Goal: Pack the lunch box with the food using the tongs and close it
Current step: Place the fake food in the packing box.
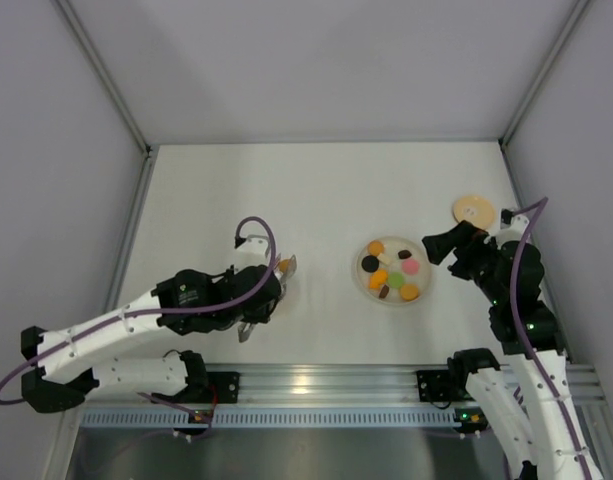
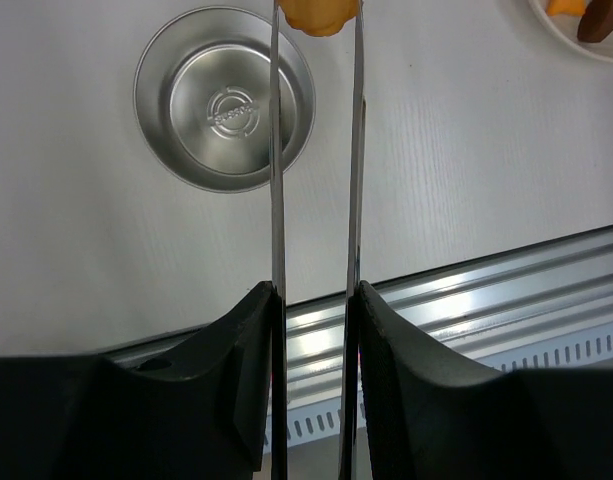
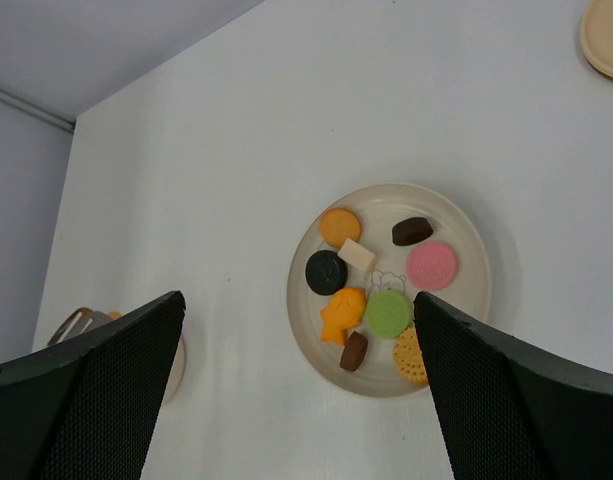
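In the left wrist view my left gripper (image 2: 316,290) is shut on the tongs (image 2: 276,150), squeezing their two thin silvery arms. The tong tips pinch an orange piece of food (image 2: 316,15) just past the far right rim of the lunch box (image 2: 224,97), an open, empty steel pot. More food (image 3: 386,285) lies on the pale plate (image 3: 464,345): orange, black, white, brown, pink and green pieces. My right gripper (image 3: 296,400) hangs open just right of the plate, by its far right edge, holding nothing. The wooden lid (image 1: 473,210) lies flat on the table behind the right arm.
The plate (image 1: 391,270) sits right of centre, between the two arms. The left arm (image 1: 136,320) reaches across the near left. A metal rail (image 1: 326,385) runs along the near edge, and grey walls close in the sides and back.
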You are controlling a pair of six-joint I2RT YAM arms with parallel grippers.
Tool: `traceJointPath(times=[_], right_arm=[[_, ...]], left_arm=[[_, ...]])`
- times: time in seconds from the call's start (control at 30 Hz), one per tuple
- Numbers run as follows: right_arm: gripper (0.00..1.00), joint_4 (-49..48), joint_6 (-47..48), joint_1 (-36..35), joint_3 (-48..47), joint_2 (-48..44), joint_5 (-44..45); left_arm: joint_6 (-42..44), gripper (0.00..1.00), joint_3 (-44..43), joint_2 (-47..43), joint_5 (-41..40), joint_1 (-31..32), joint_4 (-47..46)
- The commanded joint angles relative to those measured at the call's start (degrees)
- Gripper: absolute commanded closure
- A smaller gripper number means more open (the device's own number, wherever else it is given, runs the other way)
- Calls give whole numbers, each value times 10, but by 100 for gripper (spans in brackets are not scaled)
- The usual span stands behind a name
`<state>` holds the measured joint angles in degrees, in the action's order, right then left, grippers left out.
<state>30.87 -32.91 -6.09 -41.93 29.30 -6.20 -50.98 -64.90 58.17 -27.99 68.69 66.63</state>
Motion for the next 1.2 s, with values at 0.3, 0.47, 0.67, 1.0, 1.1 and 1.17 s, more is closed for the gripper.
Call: traceJointPath(times=[0.3,0.47,0.67,1.0,1.1,1.17], right_arm=[[5,-61,-8,7,19,11,-10],[5,-67,-8,7,24,11,-9],[5,-71,-11,7,28,12,-10],[5,-71,-10,7,32,12,-9],[5,-72,-10,7,33,12,-9],[5,-72,-10,6,31,12,-9]], left_arm=[[-79,74,48,-68,-19,2,80],[-88,70,58,-77,-17,2,92],[-87,62,64,-77,-17,2,83],[-82,50,61,-68,-18,2,78],[-81,49,58,-67,-19,2,78],[-79,48,54,-65,-20,2,76]])
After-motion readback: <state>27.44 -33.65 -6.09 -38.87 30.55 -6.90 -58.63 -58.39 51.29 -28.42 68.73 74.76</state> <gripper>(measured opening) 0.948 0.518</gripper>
